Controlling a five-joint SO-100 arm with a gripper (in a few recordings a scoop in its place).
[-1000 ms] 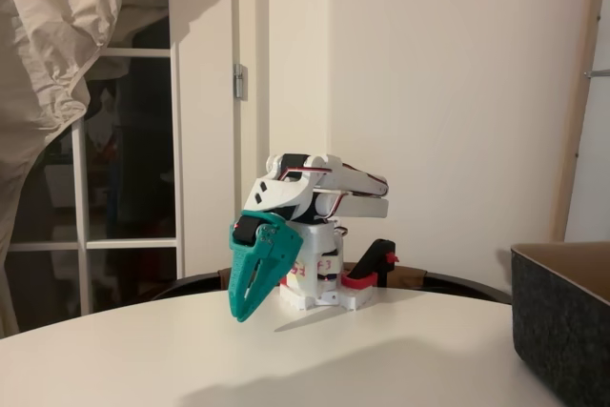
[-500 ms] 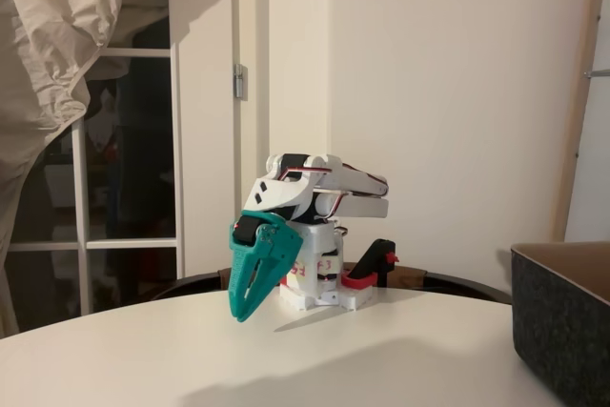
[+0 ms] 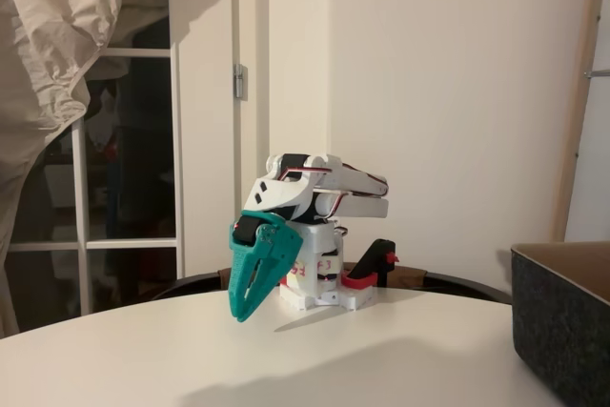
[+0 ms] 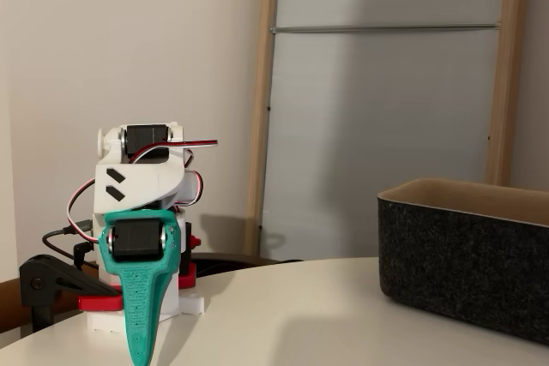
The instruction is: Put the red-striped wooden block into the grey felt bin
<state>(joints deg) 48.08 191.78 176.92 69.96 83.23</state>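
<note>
- While the arm sits folded over its base, nothing differs between the earlier pictures and this one: the teal gripper (image 3: 250,285) hangs at the same spot, centre-left of the frame, tip pointing down at the white counter (image 3: 286,359).
- That stillness fits two stages equally: the arm parked ahead of a pick, or parked once the block has gone into the bin. These pictures do not settle which.
- Both fingers of the gripper (image 4: 137,315) lie together as a single teal wedge with no gap to be seen, so it is closed, and nothing sits between them.
- No red-striped wooden block lies on the stretch of counter in both fixed views.
- Standing at the right edge of both frames, the grey felt bin (image 3: 562,316) keeps well apart from the gripper; its dark wall (image 4: 463,272) hides the inside, so I cannot tell whether the block lies within.
- With the block's place unknown, its relation to the gripper cannot be given beyond this: it is neither held nor on the bare counter just beside the gripper.
</note>
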